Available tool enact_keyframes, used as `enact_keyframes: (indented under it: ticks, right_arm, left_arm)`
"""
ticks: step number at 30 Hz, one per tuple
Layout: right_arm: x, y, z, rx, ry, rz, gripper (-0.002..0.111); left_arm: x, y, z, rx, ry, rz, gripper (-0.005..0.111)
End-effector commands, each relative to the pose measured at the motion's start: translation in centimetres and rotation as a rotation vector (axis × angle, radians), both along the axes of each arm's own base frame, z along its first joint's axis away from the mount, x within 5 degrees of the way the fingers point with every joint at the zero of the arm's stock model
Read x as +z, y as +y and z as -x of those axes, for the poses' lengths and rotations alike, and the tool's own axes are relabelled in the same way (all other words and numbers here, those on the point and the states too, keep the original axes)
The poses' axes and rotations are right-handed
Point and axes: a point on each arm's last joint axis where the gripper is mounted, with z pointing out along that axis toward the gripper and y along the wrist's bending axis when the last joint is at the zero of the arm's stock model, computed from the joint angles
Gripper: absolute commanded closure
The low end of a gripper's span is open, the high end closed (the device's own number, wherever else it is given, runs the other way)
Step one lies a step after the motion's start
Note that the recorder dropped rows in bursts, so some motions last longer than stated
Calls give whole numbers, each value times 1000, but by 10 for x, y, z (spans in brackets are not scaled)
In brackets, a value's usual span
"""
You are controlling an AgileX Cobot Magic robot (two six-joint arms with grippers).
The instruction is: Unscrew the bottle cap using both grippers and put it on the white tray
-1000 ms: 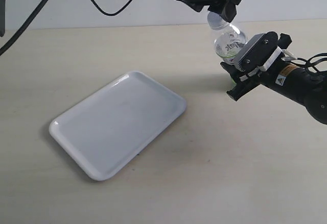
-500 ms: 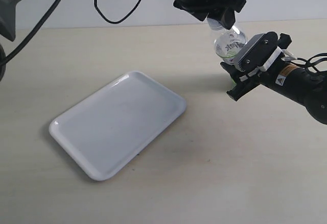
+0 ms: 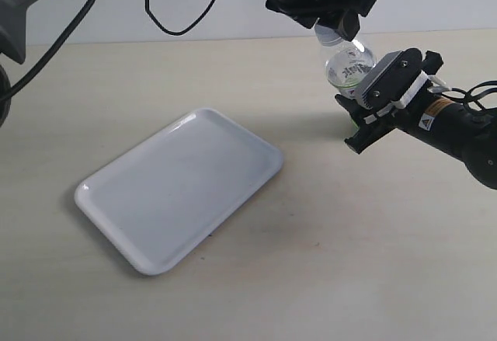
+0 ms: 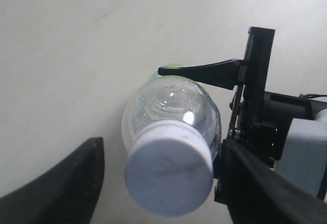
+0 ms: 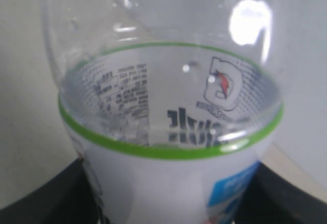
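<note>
Likely light and stiff, the cap (image 4: 168, 175) suits a ribbed-side grip from the spread left tool (image 3: 338, 22), while the right tool (image 5: 168, 196) pinches the bottle (image 3: 348, 65).

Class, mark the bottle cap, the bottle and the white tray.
bottle cap (image 4: 168, 169), left wrist view, flat top face.
bottle (image 3: 347, 67), exterior view, clear body.
white tray (image 3: 180, 192), exterior view, bare floor.

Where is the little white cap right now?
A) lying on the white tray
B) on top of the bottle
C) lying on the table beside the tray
B: the left wrist view shows the bottle cap sitting on the neck of the bottle.
</note>
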Motion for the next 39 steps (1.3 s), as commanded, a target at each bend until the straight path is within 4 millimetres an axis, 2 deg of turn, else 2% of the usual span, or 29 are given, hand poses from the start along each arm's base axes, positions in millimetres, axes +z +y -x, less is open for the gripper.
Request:
enact_keyframes:
  ticks: [1,3,8,11,13,14,15,17,20,34,39]
  right_arm:
    - [-6,-1,3,5,59,22,108]
    - [-6,-1,3,5,59,22,108]
    - [-6,-1,3,5,59,22,108]
    - [-6,-1,3,5,59,22,108]
    - [-6,-1,3,5,59,22,108]
    - [-6,-1,3,5,59,22,108]
    - [-6,-1,3,5,59,22,108]
    - [-6,-1,3,5,59,22,108]
    - [-6,-1,3,5,59,22,108]
    - [-6,-1,3,5,59,22,108]
    - [-6,-2,2,2,60,19,108]
  left_arm:
    - [7,1,0,4,-17,18,44]
    - [7,1,1,2,-12,13,45]
    - [6,2,2,-3,-4,-1,58]
    - [6,2,2,-3,-4,-1,59]
    - [6,2,2,-3,-4,-1,63]
    - [6,2,2,2,-1,1,74]
    - [6,2,2,2,-1,1,79]
    - [7,2,2,14,8,8,106]
    - [8,2,2,18,10,11,107]
    - [19,1,0,300,168,171,107]
    - [22,3,3,257,146,142,107]
